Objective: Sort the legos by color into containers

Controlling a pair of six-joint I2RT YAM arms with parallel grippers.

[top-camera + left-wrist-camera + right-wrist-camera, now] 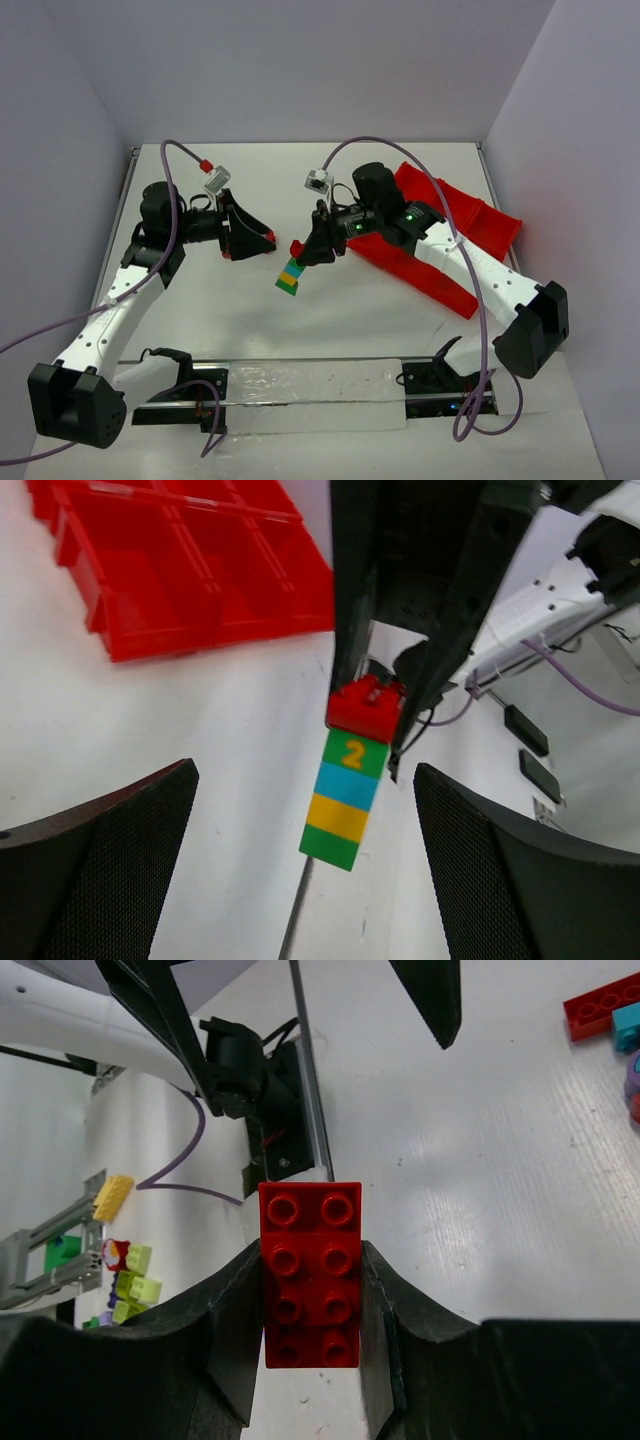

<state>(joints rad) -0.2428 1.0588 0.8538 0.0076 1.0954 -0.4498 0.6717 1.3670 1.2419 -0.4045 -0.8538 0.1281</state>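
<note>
My right gripper (pixel 312 247) is shut on a red brick (pixel 310 1275) that tops a stack of green, teal-blue, yellow and green bricks (pixel 289 276); the stack hangs above the table's middle. In the left wrist view the stack (pixel 343 800) hangs below the red brick (pixel 365 708), between my wide-open fingers. My left gripper (pixel 262 238) is open and empty, just left of the stack and facing it. The red divided tray (pixel 480 225) lies at the right behind the right arm; it also shows in the left wrist view (pixel 190 570). Its visible compartments look empty.
Loose red (pixel 600 1005), teal-blue (pixel 628 1028) and purple (pixel 632 1075) bricks lie on the table at the right wrist view's upper right edge. A black rail with a clear strip (pixel 310 395) runs along the near edge. Walls close in the table's left, back and right.
</note>
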